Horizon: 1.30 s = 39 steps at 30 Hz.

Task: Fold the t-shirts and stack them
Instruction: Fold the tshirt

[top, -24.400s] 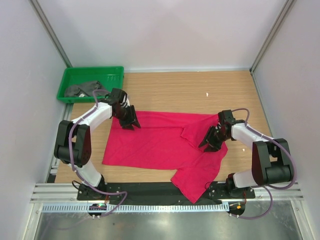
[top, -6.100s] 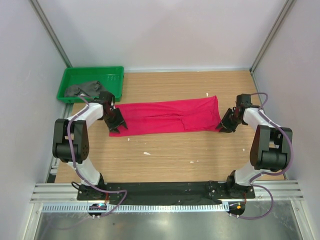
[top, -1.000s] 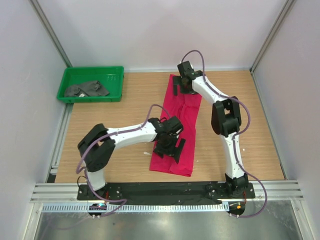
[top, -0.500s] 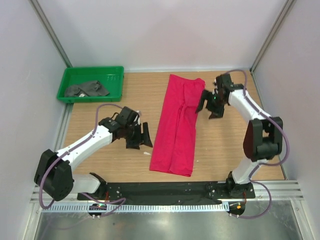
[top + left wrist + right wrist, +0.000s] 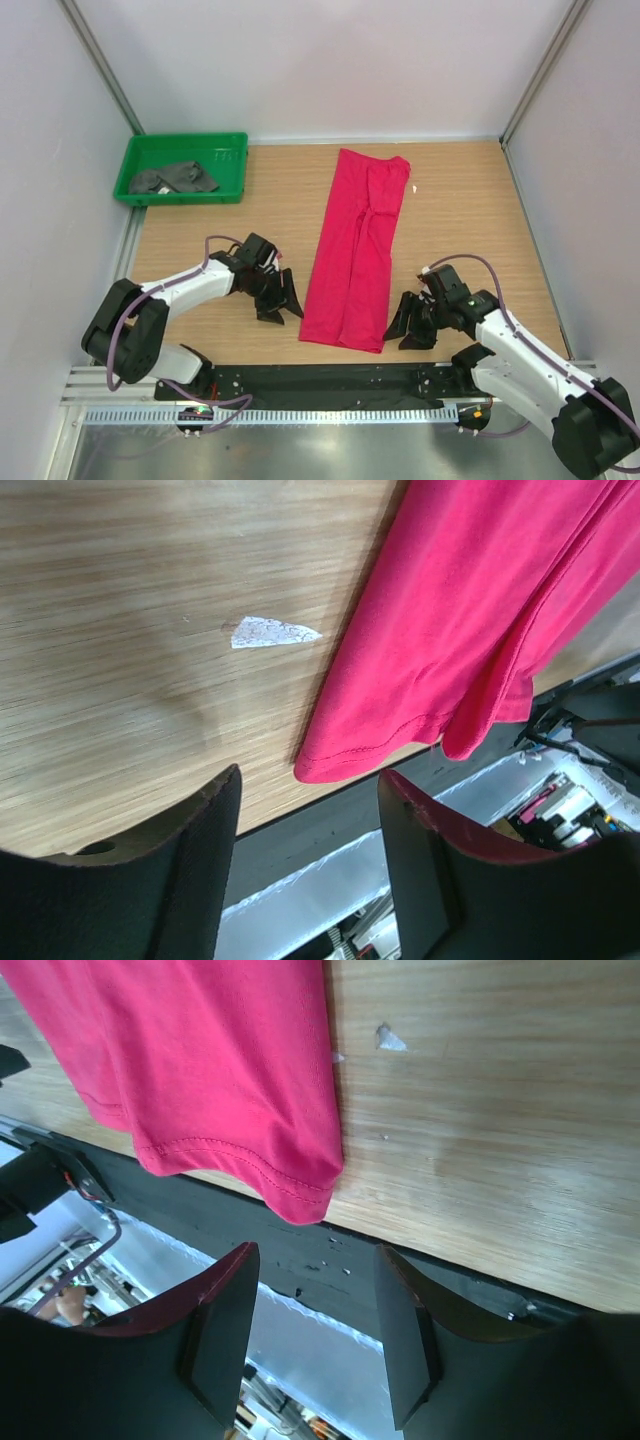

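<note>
Crimson-red t-shirt lies as a long narrow strip down the middle of the table, its near hem just short of the near edge. The left gripper sits just beside the near left corner and the right gripper just beside the near right one. Both have their jaws spread and hold nothing.

The step in hand looks to be folding the strip end to end. Each gripper should come in low and take its own corner through every layer, not the top ply alone. Then both should lift together and carry the hem toward the far end at the same pace, so the fold lands square and the edges meet.

Farther off, the dark grey t-shirt is crumpled in the green tray at the far left, well apart and not yet folded
</note>
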Each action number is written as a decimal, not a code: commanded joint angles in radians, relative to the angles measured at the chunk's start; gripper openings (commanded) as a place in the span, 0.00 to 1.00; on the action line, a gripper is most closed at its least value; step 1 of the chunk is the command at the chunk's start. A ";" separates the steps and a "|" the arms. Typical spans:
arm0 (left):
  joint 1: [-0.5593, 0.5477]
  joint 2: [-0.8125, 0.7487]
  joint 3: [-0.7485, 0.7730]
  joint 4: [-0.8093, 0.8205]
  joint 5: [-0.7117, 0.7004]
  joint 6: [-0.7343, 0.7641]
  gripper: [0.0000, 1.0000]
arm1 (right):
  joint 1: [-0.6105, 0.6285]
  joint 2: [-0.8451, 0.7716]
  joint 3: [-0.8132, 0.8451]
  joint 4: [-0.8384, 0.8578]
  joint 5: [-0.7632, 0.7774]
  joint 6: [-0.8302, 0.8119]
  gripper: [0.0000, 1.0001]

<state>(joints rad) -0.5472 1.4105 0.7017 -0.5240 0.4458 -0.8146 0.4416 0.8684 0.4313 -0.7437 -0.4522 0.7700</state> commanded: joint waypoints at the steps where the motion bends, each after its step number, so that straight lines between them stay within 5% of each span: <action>1: 0.003 0.007 -0.022 0.081 0.074 -0.012 0.59 | 0.032 -0.071 -0.063 0.133 -0.040 0.184 0.55; 7: 0.001 0.031 -0.076 0.154 0.114 -0.011 0.64 | 0.062 -0.068 -0.141 0.226 -0.032 0.251 0.45; 29: -0.071 0.128 -0.142 0.142 0.034 -0.047 0.63 | 0.101 -0.003 -0.253 0.418 -0.060 0.362 0.46; 39: -0.074 0.168 -0.137 0.153 -0.006 -0.040 0.51 | 0.106 -0.011 -0.285 0.434 -0.057 0.373 0.37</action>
<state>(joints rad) -0.6086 1.5234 0.6044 -0.3538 0.6167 -0.9100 0.5377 0.8574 0.1684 -0.3122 -0.5270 1.1355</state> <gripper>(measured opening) 0.527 0.399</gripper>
